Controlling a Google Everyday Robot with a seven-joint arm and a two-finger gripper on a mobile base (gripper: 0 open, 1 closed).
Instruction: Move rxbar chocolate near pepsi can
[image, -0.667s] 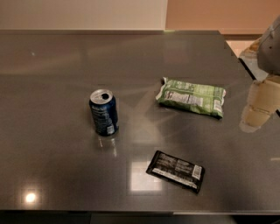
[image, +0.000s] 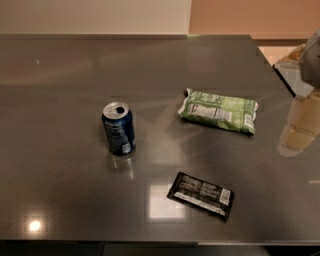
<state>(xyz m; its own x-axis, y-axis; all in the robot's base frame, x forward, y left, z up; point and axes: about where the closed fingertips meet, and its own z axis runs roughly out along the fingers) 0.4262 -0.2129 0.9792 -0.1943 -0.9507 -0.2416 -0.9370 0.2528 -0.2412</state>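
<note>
The rxbar chocolate is a flat black wrapper with white print, lying on the dark grey table near its front edge, right of centre. The pepsi can stands upright to the bar's upper left, dark blue with an opened silver top. My gripper is at the far right edge of the view, pale and blurred, hanging over the table's right side, well to the right of and above the bar. It holds nothing that I can see.
A green-and-white crinkled snack bag lies right of the can, beyond the bar. The table's right edge runs diagonally at the upper right, with pale floor past it. A bright light reflection sits beside the bar.
The gripper at the right edge has shifted slightly. The can, the bar and the bag have not moved.
</note>
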